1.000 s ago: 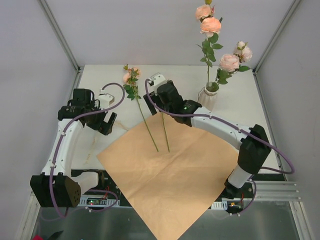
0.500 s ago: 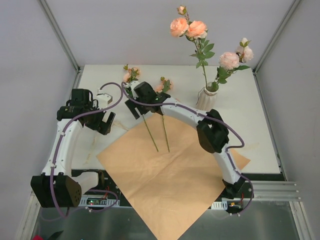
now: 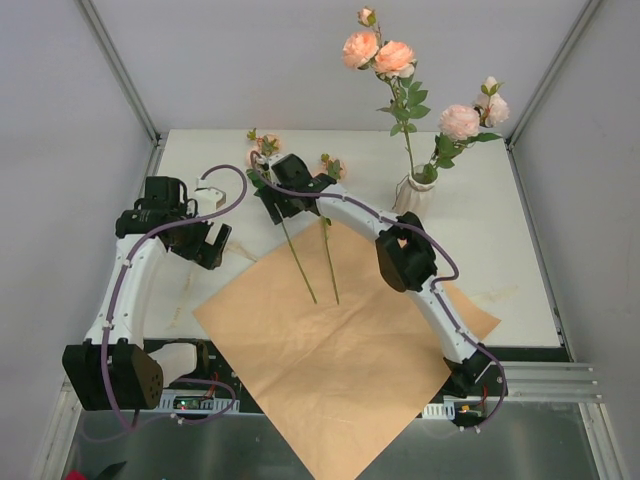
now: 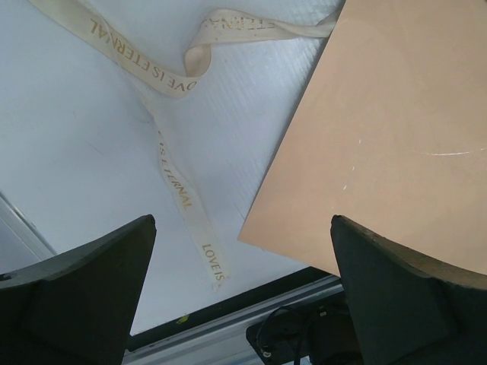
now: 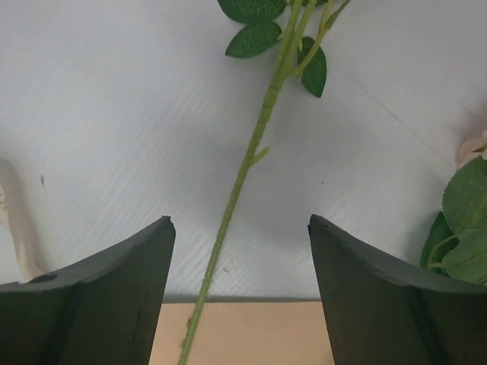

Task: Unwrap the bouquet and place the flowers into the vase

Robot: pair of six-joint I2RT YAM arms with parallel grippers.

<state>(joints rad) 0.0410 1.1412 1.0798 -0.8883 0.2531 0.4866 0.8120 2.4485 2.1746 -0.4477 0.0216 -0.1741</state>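
1. Evidently the bouquet was already undone. Two standing roses (image 3: 405, 130) sat in the ribbed vase (image 3: 413, 198) at the back right of the table (image 3: 490, 230). The left loose rose (image 3: 298, 265) and the right loose rose (image 3: 330, 265) lay flat with their stem ends on the opened kraft paper (image 3: 340, 370).
2. I judged the step in hand to be picking up the left loose rose. My right gripper (image 5: 240, 220) straddled its stem, jaws apart and not touching it.
3. As I read it, the next move called for pinching that thin stem, lifting it, turning it upright and threading it into the crowded narrow neck.
4. My left gripper (image 4: 242, 220) hung released and empty above the paper's corner and the cream ribbon (image 4: 176, 192).
5. From above, the right wrist hid part of both loose blooms. I could not tell how close the pads were to the tabletop.
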